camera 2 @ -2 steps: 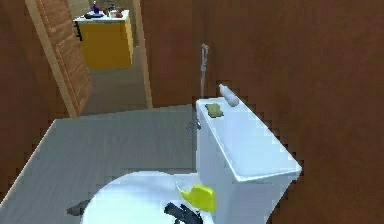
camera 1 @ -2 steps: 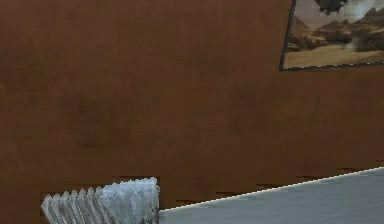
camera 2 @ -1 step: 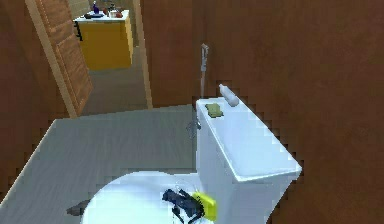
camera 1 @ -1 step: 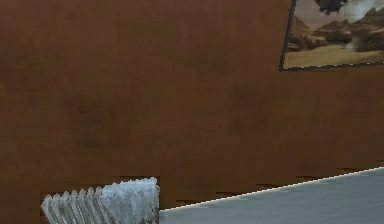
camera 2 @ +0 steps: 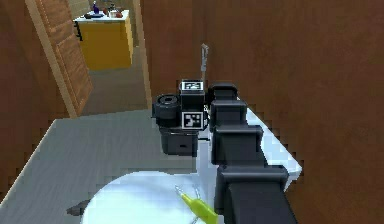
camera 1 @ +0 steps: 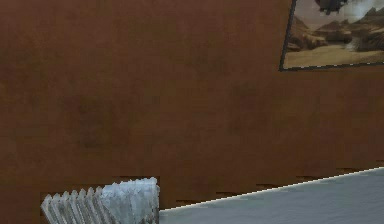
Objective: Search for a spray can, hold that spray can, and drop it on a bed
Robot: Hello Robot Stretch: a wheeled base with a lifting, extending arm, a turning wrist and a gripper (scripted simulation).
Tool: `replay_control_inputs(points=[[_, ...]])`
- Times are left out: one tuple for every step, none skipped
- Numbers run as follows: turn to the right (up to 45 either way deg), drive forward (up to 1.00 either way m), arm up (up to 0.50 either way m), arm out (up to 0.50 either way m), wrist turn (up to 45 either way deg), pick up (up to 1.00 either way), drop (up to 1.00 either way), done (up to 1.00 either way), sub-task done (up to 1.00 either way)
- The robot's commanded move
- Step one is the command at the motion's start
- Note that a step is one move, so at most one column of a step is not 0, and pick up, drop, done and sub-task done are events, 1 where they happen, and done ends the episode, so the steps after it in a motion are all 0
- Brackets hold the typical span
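- In the forward view's lower left stands a pale ribbed thing (camera 1: 105,203) against a bare brown wall (camera 1: 150,90). A grey-blue slab (camera 1: 300,200) runs along the bottom right, and I cannot tell whether it is a bed. A framed landscape painting (camera 1: 335,32) hangs at the top right.
- At the arm side view's left a wooden door (camera 2: 65,60) stands ajar. Past it is a yellow cabinet (camera 2: 107,42) with small dark things on top that are too small to name.
- Low in that view lies a pale round surface (camera 2: 135,200).
- Above it is the claw (camera 2: 170,125), a dark mass against grey floor. Its far end is too murky to say whether it holds anything, and whether its fingers are apart or together cannot be told.
- A slim yellow-green thing (camera 2: 197,208) lies on the round surface's right part, just beside the arm (camera 2: 240,150). It is perhaps the spray can, though its shape is too small to confirm.
- Right of the arm sits a white slab (camera 2: 275,150).
- I judge the step to be the end of the search, or the approach. The next move calls for confirming that yellow-green thing, then drawing the arm in and lowering it, since the thing lies nearer the robot's body than the claw does.
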Motion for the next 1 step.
replay_control_inputs(points=[[0.0, 0.00, 0.00, 0.00, -45.0, 0.00, 0.00, 0.00, 0.00]])
